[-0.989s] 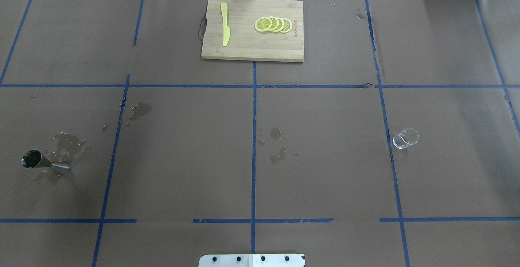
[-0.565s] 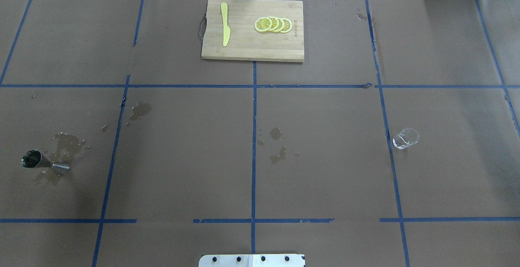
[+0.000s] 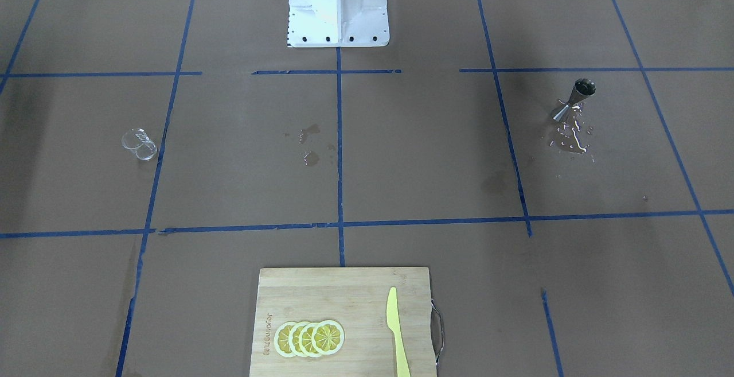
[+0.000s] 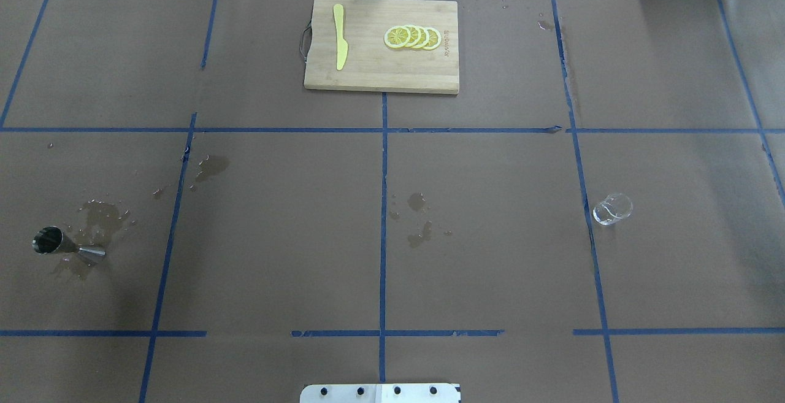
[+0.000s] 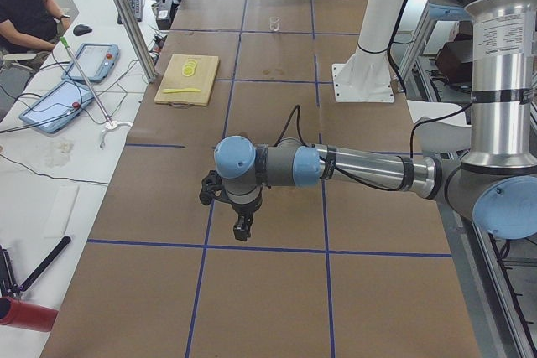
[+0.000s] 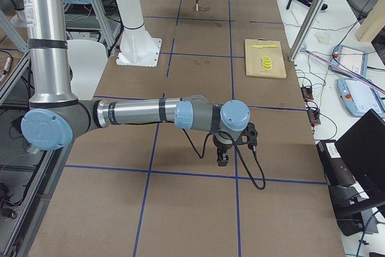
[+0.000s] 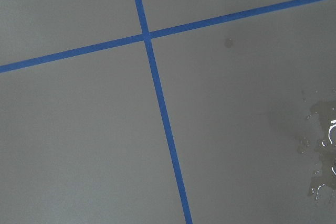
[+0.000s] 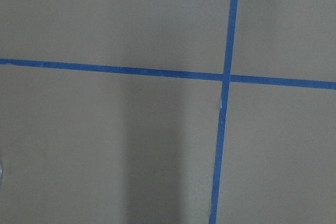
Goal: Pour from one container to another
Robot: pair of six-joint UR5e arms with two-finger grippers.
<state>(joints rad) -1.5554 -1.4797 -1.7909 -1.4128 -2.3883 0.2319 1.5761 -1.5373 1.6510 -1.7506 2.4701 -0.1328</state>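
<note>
Risk: you must bring 2 vessels together that stand well apart. The small shiny steel hourglass jigger (image 4: 66, 244) stands upright at the robot's left on a narrow foot, touching a wet patch (image 4: 101, 216) on the brown paper. A nudge could probably tip it, and its small mouth may not catch a fast pour. The small clear glass measuring cup (image 4: 612, 208) sits at the robot's right beside a blue tape line. It is nearly invisible against the paper, and its fill cannot be read. The left gripper (image 5: 242, 230) and right gripper (image 6: 222, 161) hang over bare paper, holding nothing. You cannot tell how wide the jaws stand.
</note>
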